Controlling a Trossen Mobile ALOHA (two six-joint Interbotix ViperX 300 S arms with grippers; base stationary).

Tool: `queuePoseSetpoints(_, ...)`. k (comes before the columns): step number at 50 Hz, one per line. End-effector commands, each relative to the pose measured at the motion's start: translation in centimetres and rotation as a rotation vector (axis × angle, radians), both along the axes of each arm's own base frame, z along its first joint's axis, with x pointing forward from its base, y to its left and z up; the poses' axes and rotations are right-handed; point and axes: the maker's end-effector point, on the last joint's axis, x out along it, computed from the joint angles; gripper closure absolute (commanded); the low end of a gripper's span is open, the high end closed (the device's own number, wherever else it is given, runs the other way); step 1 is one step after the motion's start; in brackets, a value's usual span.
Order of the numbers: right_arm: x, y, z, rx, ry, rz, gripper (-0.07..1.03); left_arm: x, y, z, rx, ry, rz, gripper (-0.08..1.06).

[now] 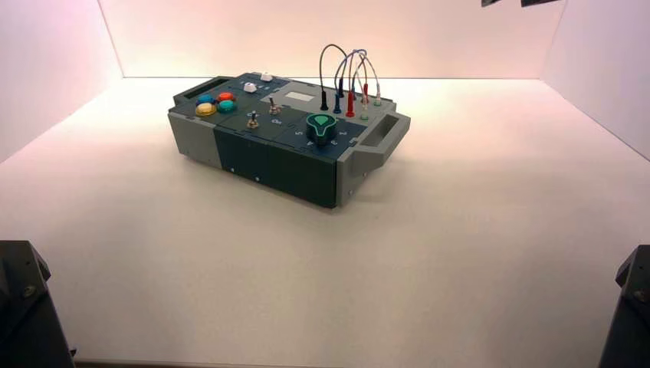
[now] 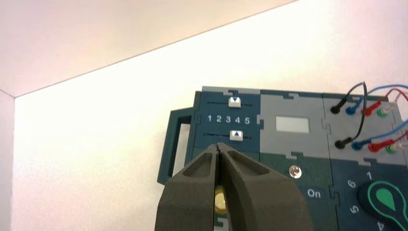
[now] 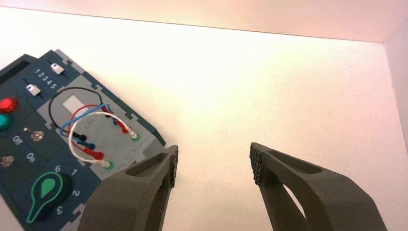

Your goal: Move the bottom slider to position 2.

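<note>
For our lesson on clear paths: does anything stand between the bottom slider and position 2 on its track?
Nothing visible does. The bottom slider sits near 4, and the track towards 2 looks bare. The left end effector appears in front of the panel below that track, without covering the stretch.

The bottom slider (image 2: 236, 135), small and white, stands at 4.

In the high view, the left arm (image 1: 29, 307) shows at eight o'clock, the right arm (image 1: 630, 310) at four. The left claw (image 2: 218, 146) is closed; the right claw (image 3: 214, 150) gapes wide.
</note>
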Motion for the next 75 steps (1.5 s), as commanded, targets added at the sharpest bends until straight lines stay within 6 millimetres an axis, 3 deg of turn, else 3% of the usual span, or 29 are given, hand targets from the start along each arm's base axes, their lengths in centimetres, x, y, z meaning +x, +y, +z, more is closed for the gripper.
queuePoseSetpoints(1, 0.3, 0.1, 2.3, 0.016, -0.053, -0.002, 0.19, 0.5, -0.3, 1.6, 0.001, -0.036, -0.014, 1.01)
queuePoseSetpoints(16, -1.2, 0.6, 2.8, 0.01, 0.035, 0.019, 0.19, -0.2, -0.6, 2.6, 0.009, 0.027, -0.039, 1.01)
queuePoseSetpoints(31, -2.9, 0.9, 1.3, 0.006, 0.142, 0.036, 0.2, -0.3, -1.2, 4.6, 0.053, 0.113, -0.113, 1.01)
queuePoseSetpoints(42, -4.3, 3.3, 1.8, -0.03, 0.199, 0.145, 0.2, -0.4, -2.1, 4.7, 0.089, 0.254, -0.183, 1.01)
queuePoseSetpoints(44, -4.7, 5.0, 2.5, -0.036, 0.182, 0.21, 0.21, 0.0, -2.6, 4.1, 0.11, 0.276, -0.215, 1.01)
queuePoseSetpoints(47, -4.9, 6.1, 2.8, -0.039, 0.166, 0.252, 0.22, 0.1, -2.9, 3.6, 0.123, 0.283, -0.238, 1.01)
queuePoseSetpoints(51, -5.2, 7.7, 3.4, -0.033, 0.118, 0.309, 0.31, 0.3, -3.5, 2.4, 0.145, 0.305, -0.275, 1.01)
queuePoseSetpoints(57, -5.5, 8.9, 3.8, -0.017, 0.067, 0.347, 0.54, 0.5, -4.0, 1.2, 0.16, 0.331, -0.302, 1.01)
queuePoseSetpoints(66, -5.9, 8.8, 3.1, -0.015, 0.088, 0.344, 0.56, 1.1, -4.4, -0.8, 0.172, 0.375, -0.315, 1.01)
queuePoseSetpoints(71, -6.6, 8.7, 2.0, -0.009, 0.131, 0.345, 0.74, 1.6, -4.7, -2.4, 0.178, 0.413, -0.319, 1.01)
queuePoseSetpoints(75, -6.8, 8.7, 1.8, -0.007, 0.139, 0.343, 0.74, 2.1, -4.8, -3.2, 0.179, 0.428, -0.318, 1.01)
